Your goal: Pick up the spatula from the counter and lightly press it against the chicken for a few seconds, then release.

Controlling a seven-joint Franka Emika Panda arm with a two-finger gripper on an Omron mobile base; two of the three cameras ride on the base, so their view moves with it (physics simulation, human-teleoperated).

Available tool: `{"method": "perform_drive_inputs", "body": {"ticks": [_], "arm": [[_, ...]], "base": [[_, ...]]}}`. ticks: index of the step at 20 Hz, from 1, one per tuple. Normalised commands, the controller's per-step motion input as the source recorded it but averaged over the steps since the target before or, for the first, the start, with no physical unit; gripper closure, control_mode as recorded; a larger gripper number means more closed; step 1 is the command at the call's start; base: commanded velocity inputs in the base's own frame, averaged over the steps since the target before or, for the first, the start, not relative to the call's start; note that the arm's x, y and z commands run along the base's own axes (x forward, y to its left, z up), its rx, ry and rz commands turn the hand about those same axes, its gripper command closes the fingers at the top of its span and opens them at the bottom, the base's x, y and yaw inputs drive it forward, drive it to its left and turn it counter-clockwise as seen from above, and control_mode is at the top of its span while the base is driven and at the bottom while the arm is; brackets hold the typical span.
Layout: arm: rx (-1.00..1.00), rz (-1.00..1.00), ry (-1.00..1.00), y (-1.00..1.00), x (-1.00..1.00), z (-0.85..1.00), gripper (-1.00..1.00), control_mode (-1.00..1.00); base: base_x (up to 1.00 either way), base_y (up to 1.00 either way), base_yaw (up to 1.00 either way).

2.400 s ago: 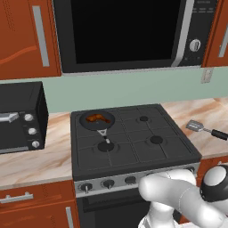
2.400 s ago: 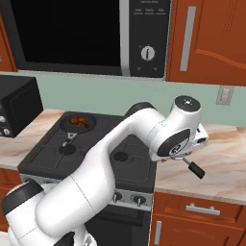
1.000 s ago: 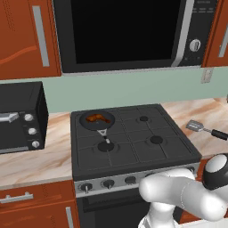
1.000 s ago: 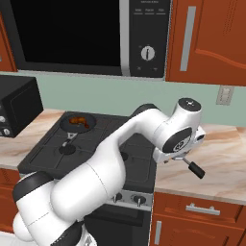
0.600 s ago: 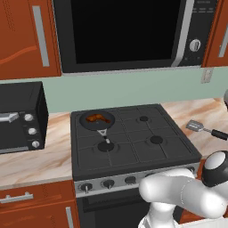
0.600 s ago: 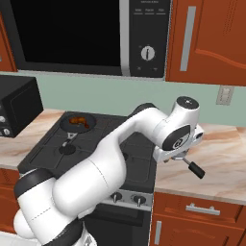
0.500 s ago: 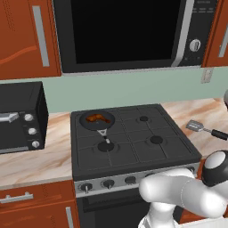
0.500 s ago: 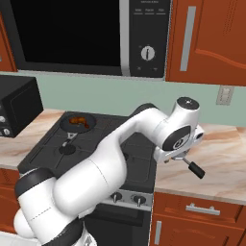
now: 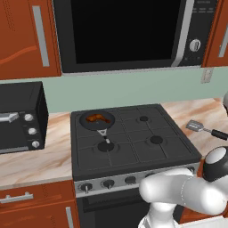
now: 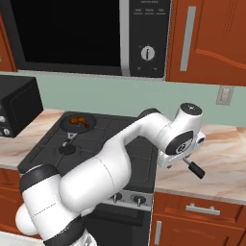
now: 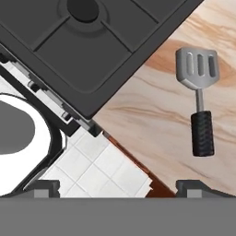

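Small change: the arm [image 10: 144, 139] has crept further over the right desk [image 11: 152, 120]. The spatula [image 11: 198, 99] hasn't budged and lies beside the stove [image 9: 133, 147], blade stove-side. The tool [image 11: 120, 189] hovers nearby, jaws wide apart, empty. The chicken [image 9: 99, 118] sits in the pan [image 9: 82, 119]. Pickup still pending.

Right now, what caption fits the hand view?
Open end effector above the spatula lying on the counter beside the stove.

Reddish wood cabinets [image 9: 26, 40] flank a black microwave [image 9: 124, 31] over the stove [image 9: 133, 153]; pale green wall [image 9: 133, 89] behind, marbled surface [image 9: 35, 162], white tiled floor [image 11: 101, 166].
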Motion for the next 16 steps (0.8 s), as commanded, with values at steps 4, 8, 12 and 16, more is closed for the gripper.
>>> {"method": "perform_drive_inputs", "body": {"ticks": [4,8,12,16], "arm": [[0.00,0.05,0.07,-0.08,0.07,-0.13,-1.00,-1.00],[0.00,0.02,0.08,-0.06,0.07,-0.07,-1.00,-1.00],[0.00,0.03,0.05,-0.05,0.03,-0.06,-1.00,-1.00],[0.00,0.03,0.00,-0.01,0.00,-0.04,-1.00,-1.00]], "base": [[0.00,0.00,0.00],[0.00,0.00,0.00],[0.00,0.00,0.00],[0.00,0.00,0.00]]}}
